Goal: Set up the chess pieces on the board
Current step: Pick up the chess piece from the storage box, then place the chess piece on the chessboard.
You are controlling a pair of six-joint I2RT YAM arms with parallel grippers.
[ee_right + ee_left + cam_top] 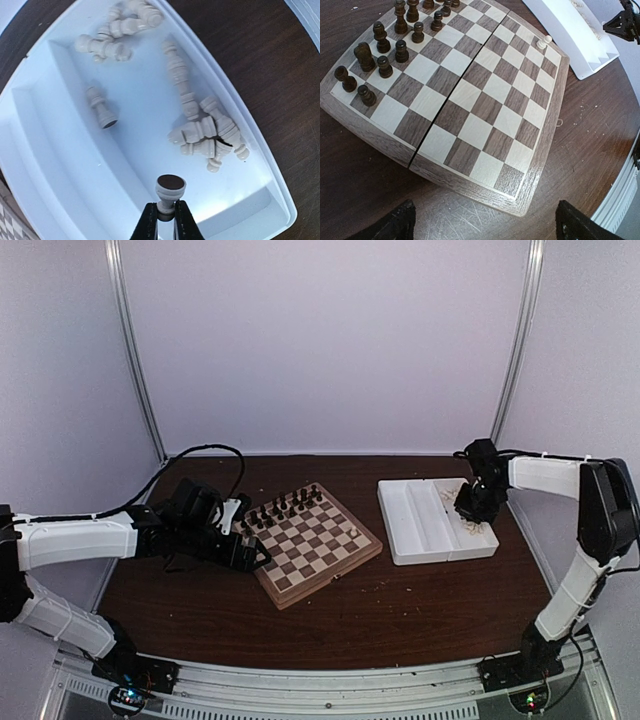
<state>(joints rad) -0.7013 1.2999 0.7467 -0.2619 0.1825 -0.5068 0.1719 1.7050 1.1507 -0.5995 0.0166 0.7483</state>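
The right fingers [149,222] are pinching one small cream-white chess pawn [170,189] over the white rectangular tray [55,165], where the other cream pieces [200,135] are lying. Only one cream pawn [543,42] is standing on the checkered wooden board [547,150], so most placing is remaining. The left fingers [395,225] are gaping wide, empty.

The right claw [468,508] hangs in the white tray [415,528] right of the board [315,545].
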